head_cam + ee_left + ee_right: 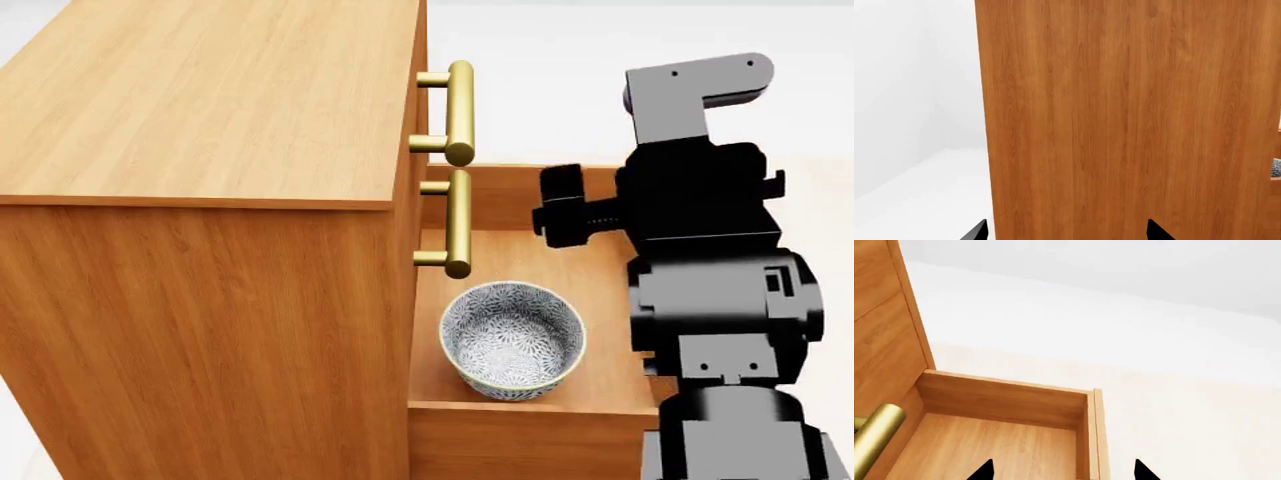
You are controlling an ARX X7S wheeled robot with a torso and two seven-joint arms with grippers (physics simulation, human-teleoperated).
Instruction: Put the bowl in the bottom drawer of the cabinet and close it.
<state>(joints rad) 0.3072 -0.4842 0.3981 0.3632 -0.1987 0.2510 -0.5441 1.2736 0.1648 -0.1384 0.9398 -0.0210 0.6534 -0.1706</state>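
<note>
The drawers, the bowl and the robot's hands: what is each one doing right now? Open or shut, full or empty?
bottom drawer: pulled out, open, holding the bowl.
bowl: upright in the drawer, empty, nothing gripping it.
two upper drawers: pushed in, shut.
cabinet: standing upright, top bare.
right hand: open, empty, over the open drawer's far corner.
left hand: open, empty, facing the cabinet's plain side.

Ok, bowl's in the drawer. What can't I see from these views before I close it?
- Bottom drawer handle: head view, hidden behind the robot's arm.
- Right hand: head view, visible; right wrist view shows only its fingertips.
- Bowl: left wrist view, nearly all cut off by the right edge.
</note>
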